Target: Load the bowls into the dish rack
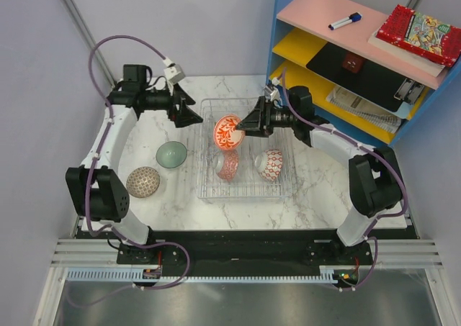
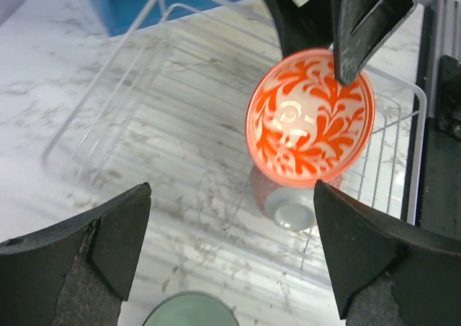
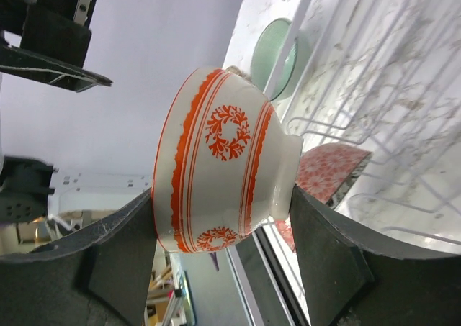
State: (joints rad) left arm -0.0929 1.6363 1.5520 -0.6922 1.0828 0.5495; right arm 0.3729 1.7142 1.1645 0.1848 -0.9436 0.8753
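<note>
The wire dish rack (image 1: 245, 189) lies mid-table. My right gripper (image 1: 245, 124) is shut on a white bowl with orange floral pattern (image 1: 227, 132), held on its side above the rack's far left part; in the right wrist view the fingers clamp its rim and foot (image 3: 220, 160). Two red-patterned bowls (image 1: 227, 165) (image 1: 271, 165) rest in the rack. A green bowl (image 1: 171, 154) and a brown speckled bowl (image 1: 142, 181) sit on the table left of the rack. My left gripper (image 1: 189, 112) is open and empty beside the rack's far left corner, facing the held bowl (image 2: 310, 114).
A blue shelf unit (image 1: 360, 52) with pink and yellow shelves, a marker, a book and papers stands at the back right, close behind the right arm. The green bowl's rim (image 2: 189, 310) shows just below my left fingers.
</note>
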